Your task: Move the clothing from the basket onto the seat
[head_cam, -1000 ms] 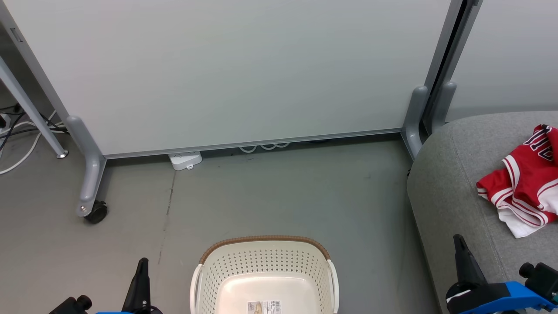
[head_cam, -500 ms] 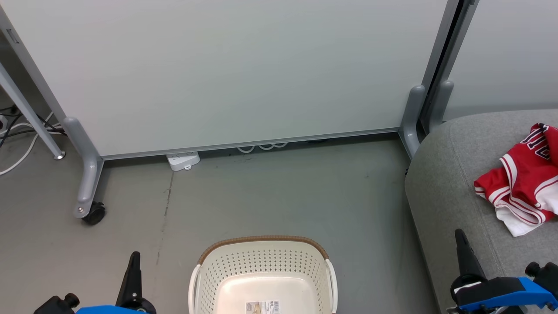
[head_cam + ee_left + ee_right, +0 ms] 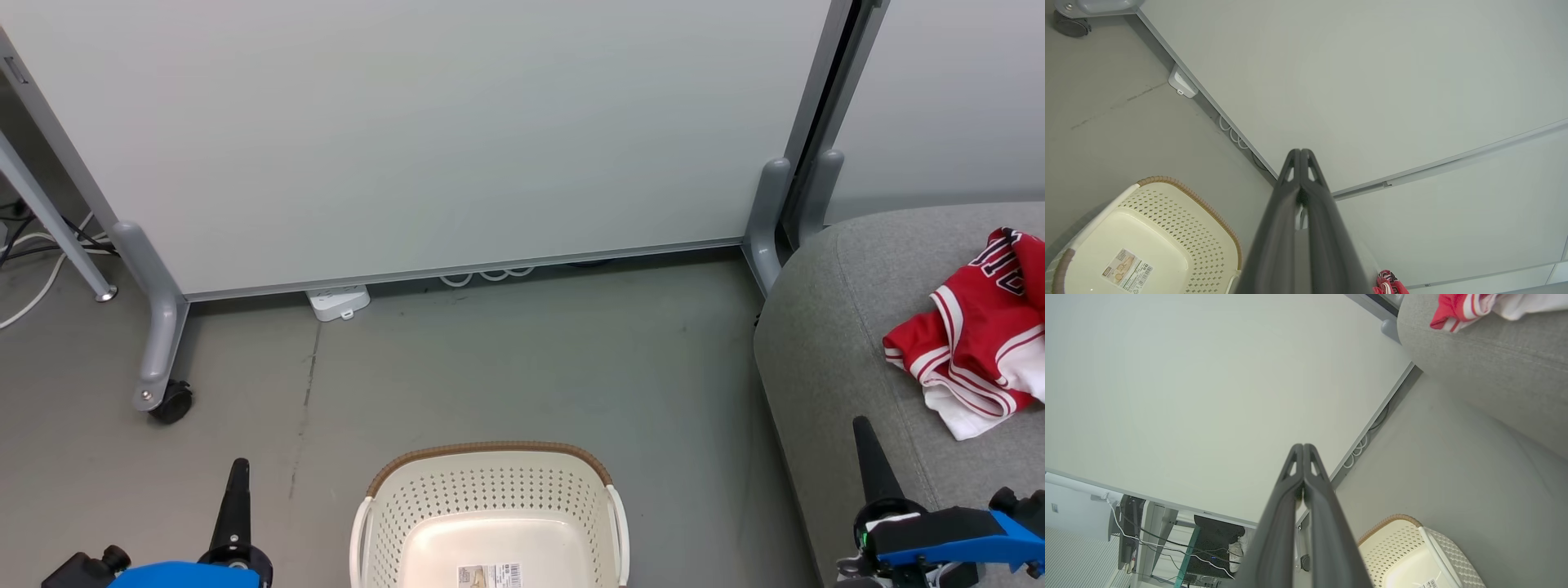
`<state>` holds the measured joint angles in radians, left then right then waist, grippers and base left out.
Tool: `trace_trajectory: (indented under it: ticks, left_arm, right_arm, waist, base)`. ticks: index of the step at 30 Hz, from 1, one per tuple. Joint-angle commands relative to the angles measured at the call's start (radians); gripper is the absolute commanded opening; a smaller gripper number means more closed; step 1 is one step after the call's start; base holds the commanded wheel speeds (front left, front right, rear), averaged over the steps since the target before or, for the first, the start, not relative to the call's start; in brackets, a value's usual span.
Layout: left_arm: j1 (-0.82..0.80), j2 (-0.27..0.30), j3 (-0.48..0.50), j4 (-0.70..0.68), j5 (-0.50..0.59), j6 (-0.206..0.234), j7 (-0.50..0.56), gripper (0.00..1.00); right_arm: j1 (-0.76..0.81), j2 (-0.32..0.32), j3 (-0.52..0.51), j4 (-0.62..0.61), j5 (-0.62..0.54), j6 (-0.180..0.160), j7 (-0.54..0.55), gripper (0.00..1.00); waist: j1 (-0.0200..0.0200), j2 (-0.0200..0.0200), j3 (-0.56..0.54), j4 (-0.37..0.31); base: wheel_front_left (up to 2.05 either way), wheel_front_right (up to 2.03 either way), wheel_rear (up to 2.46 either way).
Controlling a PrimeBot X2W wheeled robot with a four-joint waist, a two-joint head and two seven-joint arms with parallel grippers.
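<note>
The cream perforated basket (image 3: 490, 498) with a brown rim stands on the floor at the bottom middle; no clothing lies in the part of it that I see, just a barcode label (image 3: 490, 574). Red and white clothing (image 3: 976, 327) lies crumpled on the grey sofa seat (image 3: 841, 359) at the right. My left gripper (image 3: 237, 490) is shut, left of the basket, fingers together with nothing between them (image 3: 1300, 153). My right gripper (image 3: 865, 445) is shut too, over the sofa's front edge, holding nothing (image 3: 1303, 447). The basket (image 3: 1167, 228) and the clothing (image 3: 1457, 308) also show in the wrist views.
A pale wheeled partition panel (image 3: 408, 139) stands behind, with grey feet (image 3: 159, 327) and a caster (image 3: 171, 403). A white power strip (image 3: 337, 302) and cables lie at its base. A table leg (image 3: 57, 229) and cords are at the far left. Grey floor (image 3: 531, 359) lies between basket and panel.
The head view has shifted slightly, so the scene sits a bit lower-left. Both grippers have risen slightly, the left one also moving left. The clothing and basket have not moved.
</note>
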<state>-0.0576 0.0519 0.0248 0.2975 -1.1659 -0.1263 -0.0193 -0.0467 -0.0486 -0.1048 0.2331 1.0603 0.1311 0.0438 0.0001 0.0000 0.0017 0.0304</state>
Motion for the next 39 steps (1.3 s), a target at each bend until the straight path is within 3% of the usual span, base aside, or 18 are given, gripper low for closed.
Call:
trace_trajectory:
  ticks: [1, 39]
  left_arm:
    - [-0.025, 0.007, 0.010, -0.015, -0.033, -0.005, 0.009, 0.00]
    - [-0.049, 0.006, 0.064, -0.044, -0.323, -0.007, 0.095, 0.00]
  right_arm:
    - [-0.021, -0.002, -0.003, -0.005, 0.042, 0.000, 0.007, 0.00]
    - [-0.056, -0.002, -0.008, 0.007, 0.398, -0.001, 0.052, 0.00]
  waist:
    - [0.0000, 0.0000, 0.000, -0.001]
    - [-0.0001, 0.0000, 0.001, -0.020]
  base:
    - [0.00, 0.00, 0.00]
    - [0.00, 0.00, 0.00]
